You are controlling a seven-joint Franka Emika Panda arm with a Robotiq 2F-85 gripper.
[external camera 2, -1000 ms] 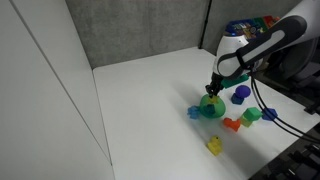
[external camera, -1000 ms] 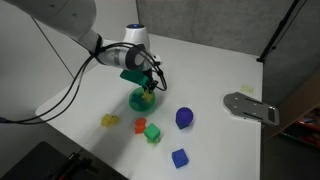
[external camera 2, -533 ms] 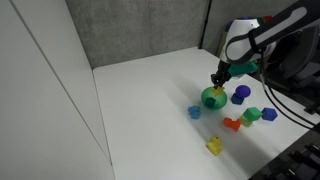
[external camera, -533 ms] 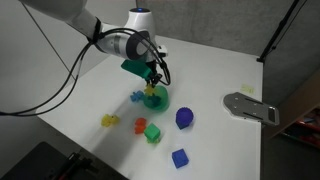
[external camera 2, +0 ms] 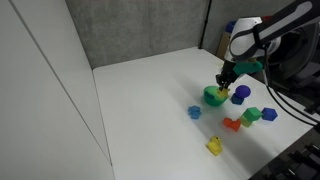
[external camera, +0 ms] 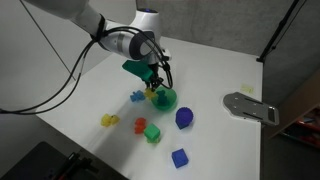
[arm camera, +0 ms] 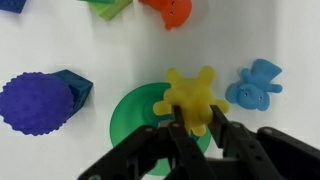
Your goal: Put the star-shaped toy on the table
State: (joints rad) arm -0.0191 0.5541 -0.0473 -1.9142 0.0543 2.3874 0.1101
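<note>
My gripper (arm camera: 197,118) is shut on the star-shaped toy (arm camera: 190,95), a small yellow star held by one lower point. It hangs just above the rim of the round green bowl (arm camera: 130,122). In both exterior views the gripper (external camera: 153,86) (external camera 2: 224,82) is right over the bowl (external camera: 166,99) (external camera 2: 214,97) with a bit of yellow at its tips. The white table (external camera: 220,65) (external camera 2: 140,110) lies all around.
A light blue toy (arm camera: 255,82) (external camera: 137,96) lies next to the bowl. A purple ball (arm camera: 35,103) (external camera: 184,118), blue block (external camera: 179,157), orange toy (external camera: 140,124), green block (external camera: 152,132) and yellow lumpy piece (external camera: 109,120) lie nearby. A grey metal plate (external camera: 250,107) sits at the table's edge.
The gripper has risen with the star held in it. The green bowl has slid sideways under it, uncovering the light blue toy.
</note>
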